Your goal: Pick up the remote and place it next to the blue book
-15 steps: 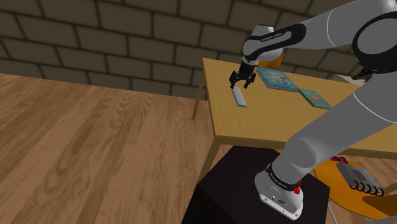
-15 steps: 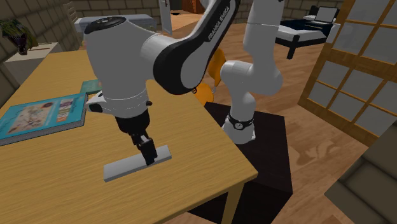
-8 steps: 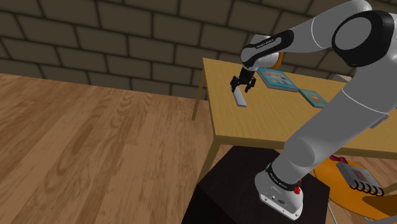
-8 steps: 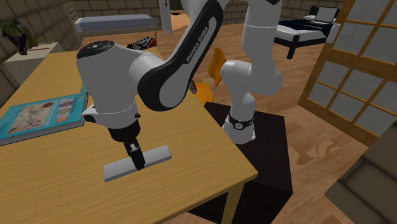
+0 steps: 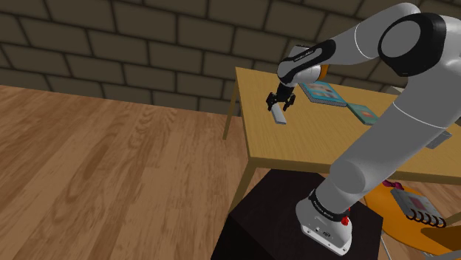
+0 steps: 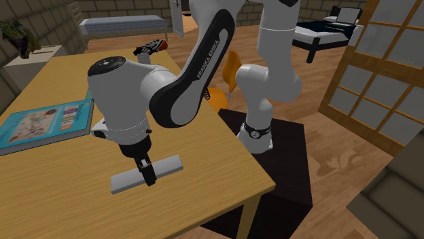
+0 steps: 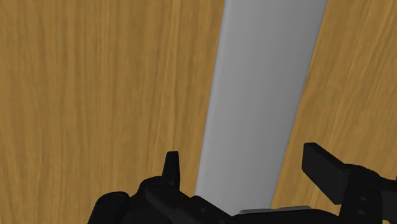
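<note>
- My claw (image 5: 278, 105) is low over the remote (image 5: 281, 118), which lies flat on the worktop (image 5: 318, 140) near its edge at the shoulder view's left. The remote is drawn as a plain grey slab.
- In the wrist view the two fingers (image 7: 170, 167) stand apart, one on each side of the slab. A strip of bare wood shows between each finger and the remote's long edge. So the claw is open and straddling the remote, and nothing is held yet.
- I judge the reason for this pose to be balance. In the second exterior view the claw sits across the narrow width at about the middle of the remote's length. Closing there should pinch the long sides and let the slab hang level instead of tipping.
- The remote is well apart from the blue book (image 5: 321, 91), which lies flat further in on the worktop, to the shoulder view's right of the claw. Bare wood beside that book looks like enough room to set the remote down.
- Counted: one remote, one arm, one claw with two fingers, one worktop.
- Books: two on the worktop in the shoulder view, both with bluish covers. The nearer one is bluer, so I take it as the target. The second book (image 5: 366, 114) looks more teal and lies further to that view's right.
</note>
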You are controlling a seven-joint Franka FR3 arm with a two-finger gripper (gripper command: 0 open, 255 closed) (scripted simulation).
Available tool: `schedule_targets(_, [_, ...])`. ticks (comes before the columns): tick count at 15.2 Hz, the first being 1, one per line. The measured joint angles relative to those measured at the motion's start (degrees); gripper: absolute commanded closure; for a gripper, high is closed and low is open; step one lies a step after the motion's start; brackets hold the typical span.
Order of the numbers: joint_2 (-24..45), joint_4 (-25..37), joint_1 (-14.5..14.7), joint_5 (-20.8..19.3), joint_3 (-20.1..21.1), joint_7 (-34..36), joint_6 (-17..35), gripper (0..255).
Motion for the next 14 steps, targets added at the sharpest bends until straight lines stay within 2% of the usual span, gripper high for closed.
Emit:
schedule_targets(2, [0.0, 0.0, 0.0, 0.0, 0.0, 0.0, 0.0, 0])
schedule_targets(3, [0.0, 0.0, 0.0, 0.0, 0.0, 0.0, 0.0, 255])
schedule_targets(14, [-0.3, 0.1, 0.0, -0.1, 0.0, 0.1, -0.4, 255])
